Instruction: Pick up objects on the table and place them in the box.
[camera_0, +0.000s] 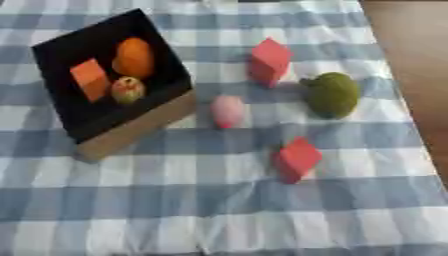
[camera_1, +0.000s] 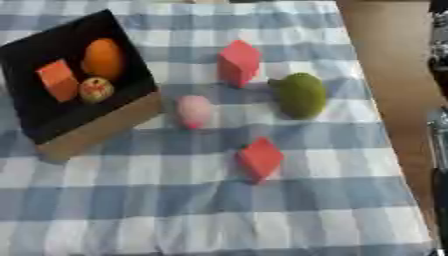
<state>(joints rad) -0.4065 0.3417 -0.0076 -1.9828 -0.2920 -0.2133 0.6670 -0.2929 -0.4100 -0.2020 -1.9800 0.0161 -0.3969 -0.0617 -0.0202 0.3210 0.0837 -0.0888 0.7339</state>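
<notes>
While part of a robot hand shows, blue-white checked cloth (camera_0: 219, 200) covers table w/ box (camera_0: 131, 130); brown floor (camera_1: 394, 75), prob. wood, at right.

Soft, even light falls across the checked cloth (camera_0: 219, 200); both views are blurred throughout, edges smeared. Short, faint shadows sit beneath the red blocks (camera_0: 297, 159) and the green fruit (camera_0: 332, 94). The box (camera_0: 61, 55) interior reads dark, without glare.
</notes>
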